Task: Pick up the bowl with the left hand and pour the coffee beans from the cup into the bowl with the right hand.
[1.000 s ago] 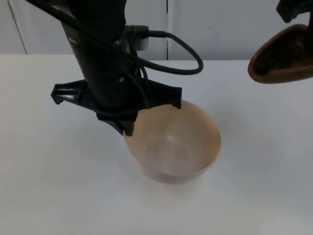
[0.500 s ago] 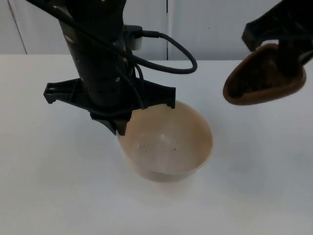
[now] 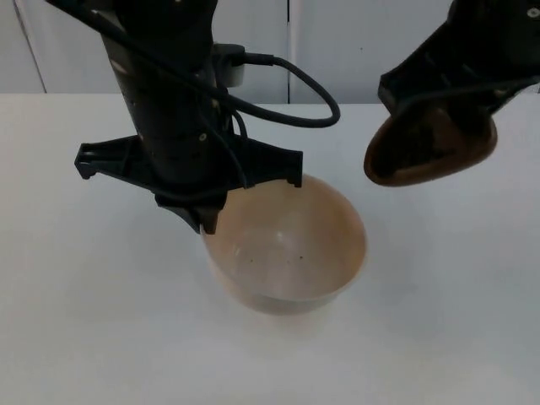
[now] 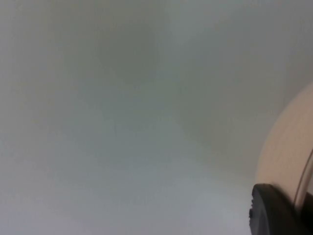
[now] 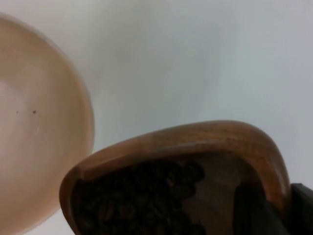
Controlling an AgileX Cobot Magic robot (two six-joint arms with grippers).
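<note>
Left gripper (image 3: 211,218) at the near-left rim of the bowl (image 3: 291,249), fingers clamped on that rim. Bowl pale beige, round — no long axis — mouth facing up and tipped slightly toward the camera in the top view. Whether bowl is off the tabletop (image 3: 76,329) or touching it: cannot tell; soft shadow lies under it. A few dark specks inside the bowl, otherwise bare interior.

Right gripper (image 5: 293,208) above and to the right of the bowl, fingers clenched on the cup (image 3: 429,150). Cup brown, wooden-looking, tilted: long axis running roughly left-right in the top view, mouth facing up and tipped toward the camera. Cup clear of the bowl, not touching, held in the air beside the bowl's far-right rim. In the right wrist view, coffee beans (image 5: 139,200) heaped dark inside the cup, gathered toward the lip nearest the bowl's rim (image 5: 88,122).

Surface: white tabletop, plain, matt. Behind it a grey partition wall (image 3: 337,51) with a vertical seam.

Hidden or unclear: left arm's body covers the bowl's far-left rim in the top view. Upper part of the cup covered by the right arm. Left wrist view hazy — pale tabletop, a curved edge of the bowl (image 4: 288,161) and one black fingertip (image 4: 274,210) just made out. Right gripper's far finger behind the cup wall, not resolvable.
</note>
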